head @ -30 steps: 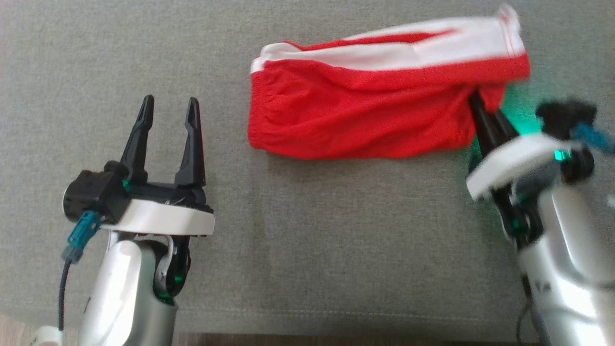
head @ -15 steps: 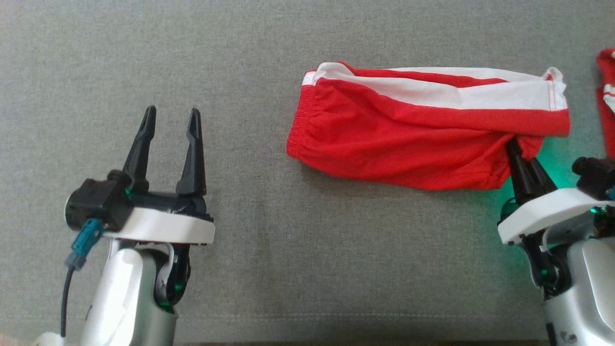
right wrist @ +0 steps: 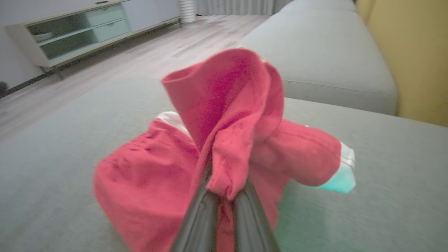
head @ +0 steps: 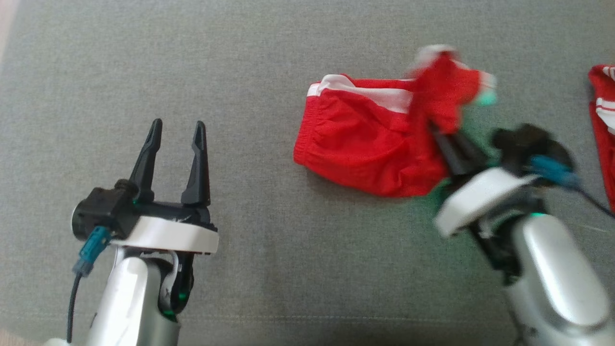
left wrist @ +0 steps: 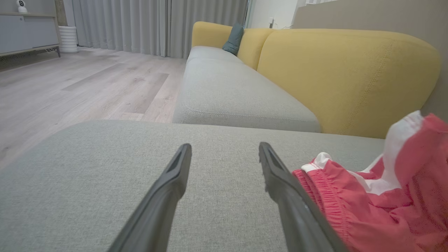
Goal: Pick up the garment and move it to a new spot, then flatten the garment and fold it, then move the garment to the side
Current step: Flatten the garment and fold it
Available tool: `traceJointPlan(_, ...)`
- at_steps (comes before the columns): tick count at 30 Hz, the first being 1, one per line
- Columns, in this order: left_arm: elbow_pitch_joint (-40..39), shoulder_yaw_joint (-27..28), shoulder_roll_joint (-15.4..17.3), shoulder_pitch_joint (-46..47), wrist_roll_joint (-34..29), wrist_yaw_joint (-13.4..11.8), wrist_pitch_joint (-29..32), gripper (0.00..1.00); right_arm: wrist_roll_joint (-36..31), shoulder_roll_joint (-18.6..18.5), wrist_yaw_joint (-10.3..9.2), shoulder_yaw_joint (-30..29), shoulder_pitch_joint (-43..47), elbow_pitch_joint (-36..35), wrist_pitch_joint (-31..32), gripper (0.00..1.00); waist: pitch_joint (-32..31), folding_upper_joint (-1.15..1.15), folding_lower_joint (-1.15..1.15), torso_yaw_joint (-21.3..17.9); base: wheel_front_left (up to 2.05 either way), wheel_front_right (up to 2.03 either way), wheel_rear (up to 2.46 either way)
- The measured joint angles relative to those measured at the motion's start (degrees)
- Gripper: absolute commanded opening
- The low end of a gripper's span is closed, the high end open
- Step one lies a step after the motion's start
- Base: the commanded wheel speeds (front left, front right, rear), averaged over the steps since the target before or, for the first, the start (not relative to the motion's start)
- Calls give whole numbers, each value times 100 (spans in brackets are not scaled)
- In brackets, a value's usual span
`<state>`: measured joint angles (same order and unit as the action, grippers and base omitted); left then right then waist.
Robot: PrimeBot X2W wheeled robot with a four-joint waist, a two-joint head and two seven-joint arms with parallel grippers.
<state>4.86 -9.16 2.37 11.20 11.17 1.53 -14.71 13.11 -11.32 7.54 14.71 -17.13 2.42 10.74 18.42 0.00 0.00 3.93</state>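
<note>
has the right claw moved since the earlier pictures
Yes: the right claw, shut on the garment, has gone left, away from the second red cloth at the right edge.

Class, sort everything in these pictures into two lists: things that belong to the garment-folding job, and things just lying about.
Belonging to the job:
red shorts, bunched on the grey cushion
right pincer, shut on the shorts' edge
left pincer, open, holding nothing

Just lying about:
second red garment, far right
yellow sofa back
teal pillow
sideboard
</note>
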Motion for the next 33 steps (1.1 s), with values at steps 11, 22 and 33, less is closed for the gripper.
traceJointPlan(11,2,-155,0,1,152,-65,0,100,267,405,0,1580,-666,792,178,0,7,0,0,247,0,0,0)
traceJointPlan(22,0,-152,0,1,159,-111,0,100,291,535,0,1774,-797,1172,-365,100,68,0,0,250,0,0,0)
traceJointPlan(33,2,-119,0,1,157,-105,0,100,328,573,0,2140,-923,1239,-823,100,47,0,0,143,0,0,0)
